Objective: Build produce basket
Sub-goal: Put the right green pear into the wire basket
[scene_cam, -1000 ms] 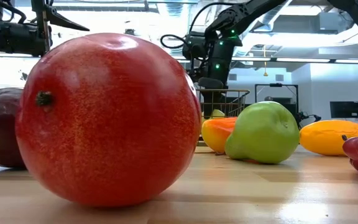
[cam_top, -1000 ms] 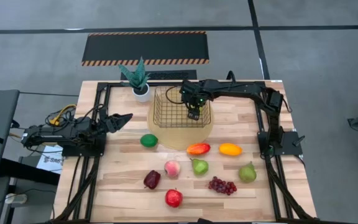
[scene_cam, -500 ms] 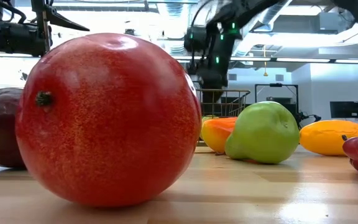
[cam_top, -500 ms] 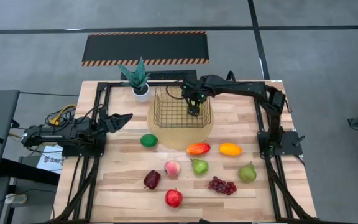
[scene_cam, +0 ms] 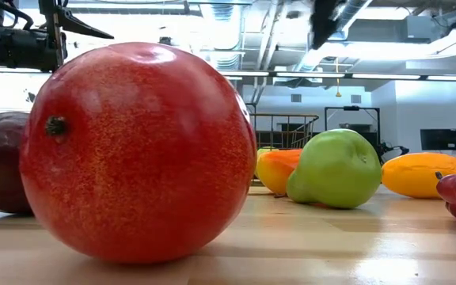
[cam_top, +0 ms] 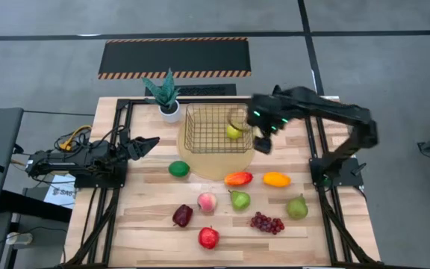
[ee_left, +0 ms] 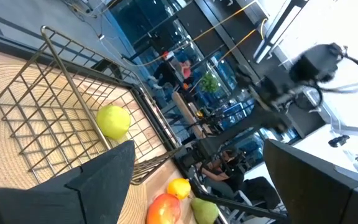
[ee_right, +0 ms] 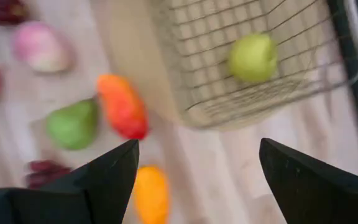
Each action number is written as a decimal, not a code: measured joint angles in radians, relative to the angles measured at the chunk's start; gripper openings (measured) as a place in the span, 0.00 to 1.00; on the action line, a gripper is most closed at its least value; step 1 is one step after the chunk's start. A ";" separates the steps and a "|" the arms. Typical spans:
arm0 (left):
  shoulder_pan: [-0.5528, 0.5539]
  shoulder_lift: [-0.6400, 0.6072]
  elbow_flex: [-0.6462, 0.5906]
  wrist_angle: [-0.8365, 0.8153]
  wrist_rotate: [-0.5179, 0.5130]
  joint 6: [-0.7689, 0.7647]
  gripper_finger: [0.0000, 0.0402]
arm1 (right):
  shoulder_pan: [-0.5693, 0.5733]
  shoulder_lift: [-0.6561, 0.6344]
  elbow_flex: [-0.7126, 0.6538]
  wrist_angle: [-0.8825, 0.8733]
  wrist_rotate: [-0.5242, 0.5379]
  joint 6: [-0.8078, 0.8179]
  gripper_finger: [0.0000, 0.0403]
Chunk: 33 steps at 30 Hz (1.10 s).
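While right gripper [cam_top: 263,143] seems beside basket [cam_top: 200,140] edge, fingers apart

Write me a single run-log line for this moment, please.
basket: holds yellow-green apple | right gripper: open, empty, beside basket | left gripper: parked at table's left | other fruit on table

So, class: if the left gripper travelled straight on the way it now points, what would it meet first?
Probably the right arm: the left gripper points level across the table towards it, with the basket and the yellow-green apple inside off to the side. Depth is uncertain.
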 joint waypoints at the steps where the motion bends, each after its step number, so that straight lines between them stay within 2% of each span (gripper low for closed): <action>1: 0.000 0.000 0.000 0.000 0.000 0.000 0.85 | 0.035 -0.038 -0.029 0.012 0.000 0.049 0.87; 6: 0.000 0.000 0.000 0.000 0.002 0.000 0.85 | 0.230 -0.184 -0.205 0.073 0.044 0.313 0.87; 10: 0.000 0.000 0.000 -0.005 0.004 -0.018 0.85 | 0.404 -0.246 -0.342 0.070 0.052 0.569 0.87; 16: 0.000 0.000 0.000 -0.018 0.005 -0.024 0.85 | 0.686 -0.279 -0.512 0.076 0.047 0.938 0.87; 21: 0.000 0.000 0.000 -0.027 0.005 -0.031 0.85 | 0.871 -0.277 -0.629 0.159 0.002 1.164 0.87; 27: 0.000 0.000 0.000 -0.028 0.005 -0.031 0.85 | 0.991 -0.278 -0.789 0.289 0.003 1.305 0.87; 33: 0.000 0.000 0.000 -0.028 0.004 -0.033 0.85 | 1.002 -0.279 -0.892 0.375 0.003 1.286 0.87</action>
